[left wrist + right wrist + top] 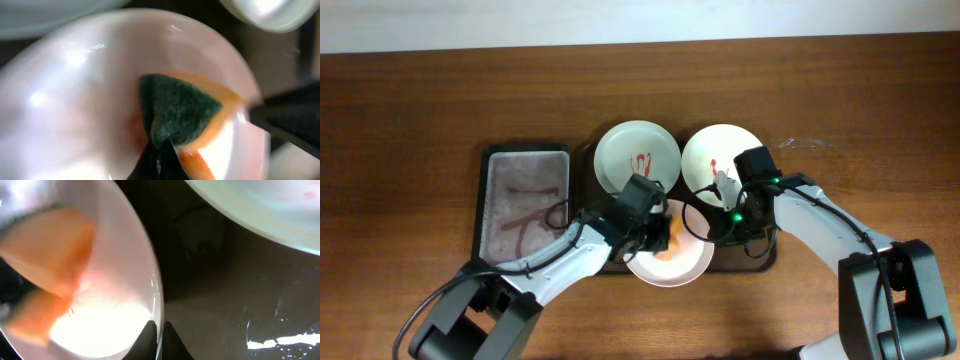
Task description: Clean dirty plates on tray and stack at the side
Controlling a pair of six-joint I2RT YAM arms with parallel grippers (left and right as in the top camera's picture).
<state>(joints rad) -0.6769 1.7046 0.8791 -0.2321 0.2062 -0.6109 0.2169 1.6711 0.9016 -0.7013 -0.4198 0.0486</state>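
The brown wooden bench [420, 100] carries a large dark brown rectangular tray [586, 170] with three round pale plates on it. The back left plate [620, 150] and the back right plate [705, 150] both show red sauce streaks. On the front plate [685, 268], the left gripper [160, 152] is closed tightly on a green and orange sponge [180, 110], which lies against the plate. The right gripper [159, 332], almost closed, pinches the rim of this same plate.

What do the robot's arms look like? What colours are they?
The left arm and right arm are smooth white tubes joined by chunky black joints. Thin black cables loop alongside them. A small green light glows near the right wrist, and the fingers are black.
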